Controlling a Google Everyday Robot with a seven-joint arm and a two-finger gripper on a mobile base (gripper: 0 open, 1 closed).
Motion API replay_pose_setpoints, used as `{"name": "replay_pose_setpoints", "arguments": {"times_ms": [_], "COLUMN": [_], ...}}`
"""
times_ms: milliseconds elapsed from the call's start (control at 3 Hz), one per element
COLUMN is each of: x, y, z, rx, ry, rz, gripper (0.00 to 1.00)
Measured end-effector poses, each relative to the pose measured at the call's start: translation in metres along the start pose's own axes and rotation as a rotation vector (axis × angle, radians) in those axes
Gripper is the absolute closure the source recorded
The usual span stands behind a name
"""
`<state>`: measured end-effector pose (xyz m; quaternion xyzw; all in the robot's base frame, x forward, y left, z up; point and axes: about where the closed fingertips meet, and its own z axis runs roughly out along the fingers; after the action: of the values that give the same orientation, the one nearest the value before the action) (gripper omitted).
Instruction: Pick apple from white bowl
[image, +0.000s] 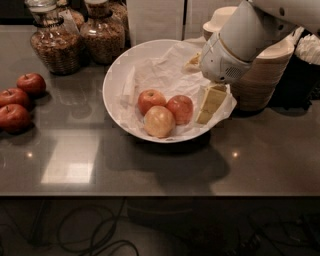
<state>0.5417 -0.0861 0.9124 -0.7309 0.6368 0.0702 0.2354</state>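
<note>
Cables (100, 235) are lying on the dark floor at the bottom of the frame, under the front edge of the grey bench (150, 170). Above them, the white bowl (112, 92) is sitting mid-bench, lined with crumpled white paper (160, 70). Three apples are clustering in its near half: a paler apple (159, 121) in front, the apple (180, 108) touching it on the right, and a second red apple (151, 100) on the left. The gripper (197, 90) is reaching into the bowl's right side, its fingers (212, 102) spread apart and gripping nothing, the nearer one standing just beside the apple. Small dark apples (17, 97) are lying at the left edge. Farther back, glass jars (55, 45) are standing at upper left and stacked beige bowls (260, 80) at upper right.
</note>
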Motion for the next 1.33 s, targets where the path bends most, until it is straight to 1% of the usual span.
{"name": "replay_pose_setpoints", "arguments": {"times_ms": [667,1333], "x": [-0.004,0.009], "y": [-0.004,-0.007], "z": [0.016,0.041], "rx": [-0.029,-0.069], "ry": [-0.012,-0.024], "rz": [-0.020,-0.006], "gripper": [0.15,0.14]}}
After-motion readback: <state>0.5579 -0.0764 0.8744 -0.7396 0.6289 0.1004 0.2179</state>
